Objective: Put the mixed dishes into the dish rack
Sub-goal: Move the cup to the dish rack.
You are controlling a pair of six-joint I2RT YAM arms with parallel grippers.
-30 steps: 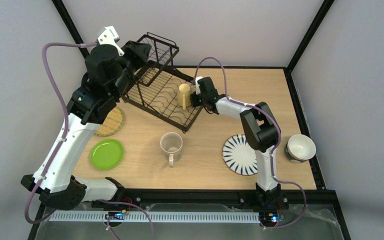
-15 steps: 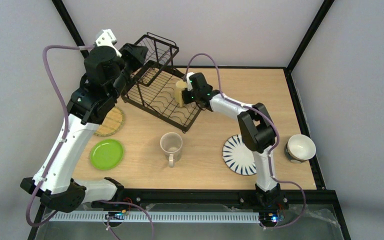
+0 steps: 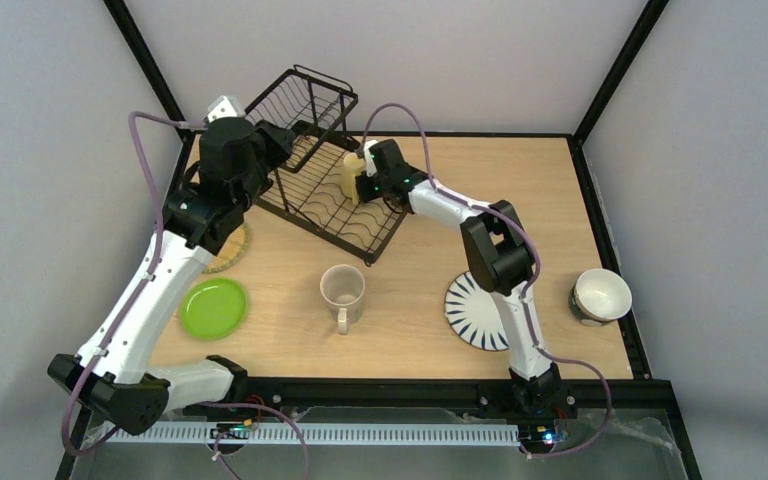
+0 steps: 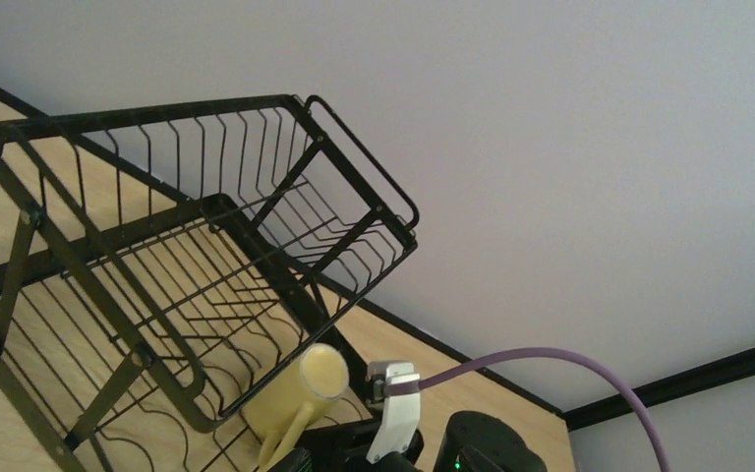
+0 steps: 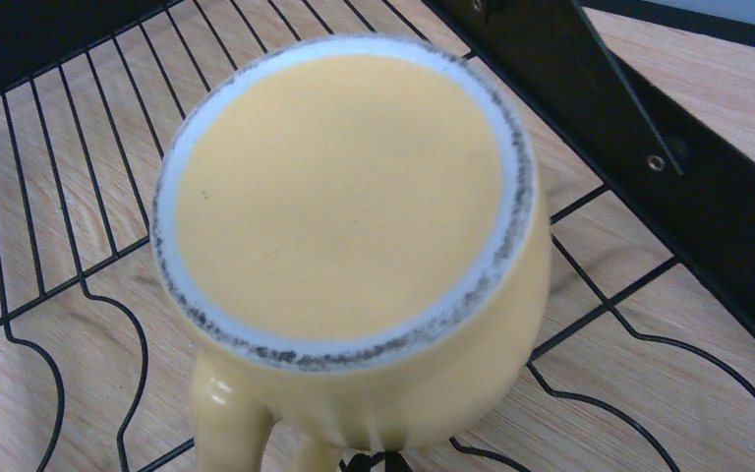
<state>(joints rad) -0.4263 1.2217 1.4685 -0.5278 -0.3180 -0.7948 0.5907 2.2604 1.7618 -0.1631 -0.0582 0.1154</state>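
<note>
The black wire dish rack [image 3: 332,195] stands at the back left of the table, its raised basket [image 4: 206,226] at the far end. My right gripper [image 3: 363,180] is shut on the yellow mug [image 3: 351,176] and holds it upside down just above the rack's dividers [image 5: 49,275], next to the basket. The mug's base [image 5: 344,187] faces the right wrist camera. My left gripper [image 3: 278,142] is at the rack's left side beside the basket, and its jaws are hidden. The beige mug [image 3: 343,290], lime-green plate [image 3: 212,308], striped plate [image 3: 475,312] and a bowl [image 3: 600,295] lie on the table.
The yellow woven plate [image 3: 232,250] lies half under my left arm. My right arm stretches across the back of the table and crosses over the striped plate. Black frame posts stand at the back corners, and a black rail runs along the near edge.
My right gripper has carried the yellow mug to the left over the rack, toward the basket. My left arm has swung right and down, closer to the rack.
</note>
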